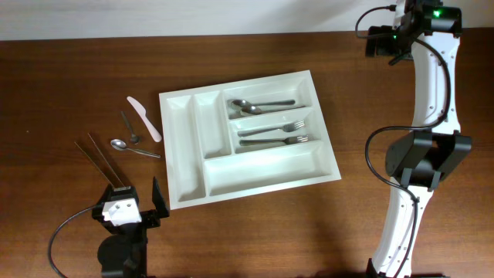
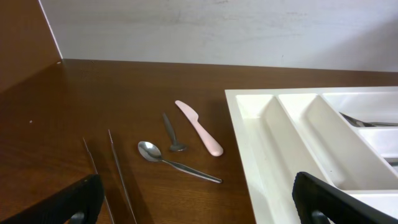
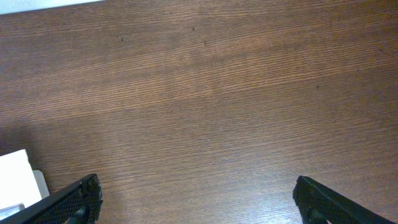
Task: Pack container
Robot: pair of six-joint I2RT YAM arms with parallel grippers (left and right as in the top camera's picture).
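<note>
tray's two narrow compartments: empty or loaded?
Empty: both narrow compartments of the container show bare floor in overhead and left wrist views. The container's spoons and forks lie only in two other ones.

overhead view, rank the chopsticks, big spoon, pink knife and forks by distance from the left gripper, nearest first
From the left gripper:
1. chopsticks, on the table just ahead of it
2. big spoon, left of the tray
3. pink knife, farther back
4. forks, inside the tray
</note>
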